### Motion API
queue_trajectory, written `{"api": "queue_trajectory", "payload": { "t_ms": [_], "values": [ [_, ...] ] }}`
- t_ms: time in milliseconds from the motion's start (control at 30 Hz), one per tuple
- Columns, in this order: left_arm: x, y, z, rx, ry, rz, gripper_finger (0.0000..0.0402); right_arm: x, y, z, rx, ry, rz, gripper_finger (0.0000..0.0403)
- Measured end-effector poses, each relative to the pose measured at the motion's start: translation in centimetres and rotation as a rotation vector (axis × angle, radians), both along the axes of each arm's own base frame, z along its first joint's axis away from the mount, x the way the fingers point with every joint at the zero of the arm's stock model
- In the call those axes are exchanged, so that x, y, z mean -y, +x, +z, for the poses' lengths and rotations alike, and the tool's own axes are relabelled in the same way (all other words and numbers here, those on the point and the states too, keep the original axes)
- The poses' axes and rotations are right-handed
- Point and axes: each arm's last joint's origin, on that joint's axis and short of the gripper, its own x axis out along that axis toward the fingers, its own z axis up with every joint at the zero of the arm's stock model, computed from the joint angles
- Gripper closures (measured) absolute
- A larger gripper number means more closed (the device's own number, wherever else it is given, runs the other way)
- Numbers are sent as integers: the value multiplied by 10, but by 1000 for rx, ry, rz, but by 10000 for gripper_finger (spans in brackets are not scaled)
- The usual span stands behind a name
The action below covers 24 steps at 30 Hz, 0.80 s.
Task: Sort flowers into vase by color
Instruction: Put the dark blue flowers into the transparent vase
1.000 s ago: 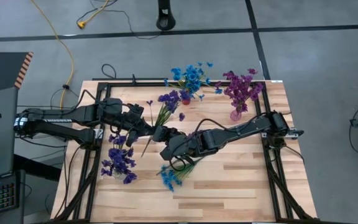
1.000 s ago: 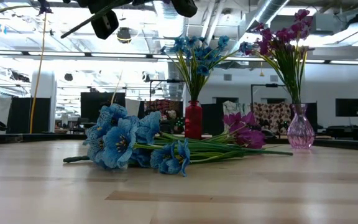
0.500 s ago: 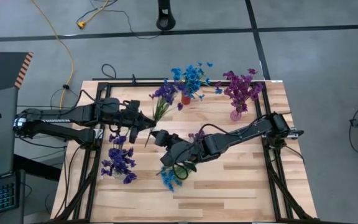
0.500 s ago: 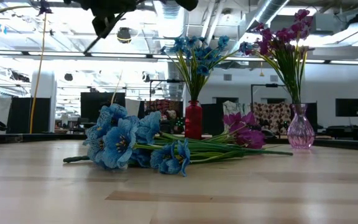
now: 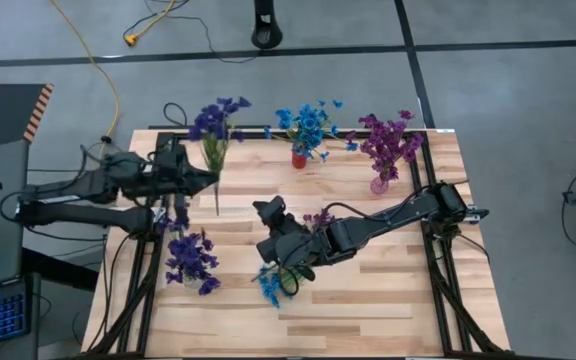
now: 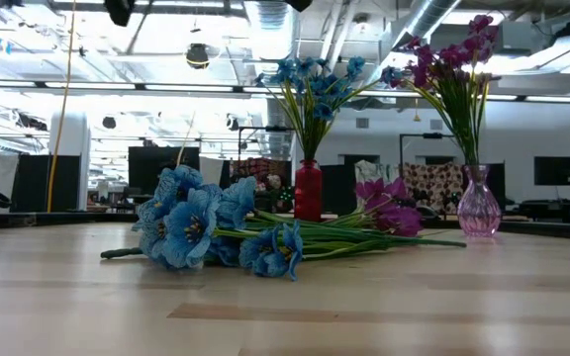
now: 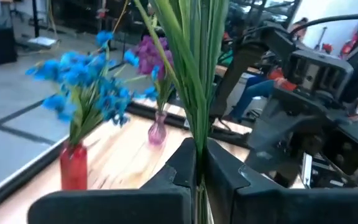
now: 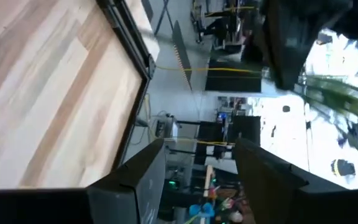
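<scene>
High view: red vase (image 5: 299, 159) at the table's (image 5: 388, 300) far edge holds blue flowers (image 5: 308, 122); pink vase (image 5: 379, 184) just right of it holds magenta flowers (image 5: 388, 140). Left gripper (image 5: 208, 178), well left of the red vase, is clamped on the stems of an indigo bunch (image 5: 214, 118) whose blossoms reach past the far edge. A second indigo cluster (image 5: 190, 262) sits left and nearer than the red vase. Right gripper (image 5: 266, 210), nearer than the red vase, holds nothing, jaws apart; loose blue stems (image 5: 271, 286) lie beneath that arm.

Low view: loose blue and magenta stems lie in front of the red vase.

Left wrist view: fingers (image 7: 180, 167) pinch green stems.

Right wrist view: fingers (image 8: 145, 176) spread with nothing between; the green blur far off is probably the lifted bunch.
</scene>
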Motion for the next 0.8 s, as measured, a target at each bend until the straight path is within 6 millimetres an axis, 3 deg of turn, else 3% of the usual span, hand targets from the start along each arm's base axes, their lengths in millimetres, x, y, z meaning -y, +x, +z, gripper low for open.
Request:
{"api": "queue_trajectory", "payload": {
  "t_ms": [367, 800],
  "values": [
    [15, -37, 5, 57, 27, 35, 401, 2, -5, -10, -31, 65, -42, 184],
    [9, -64, 10, 119, 115, 209, 401, 2, -5, -11, -34, 67, -45, 184]
  ]
}}
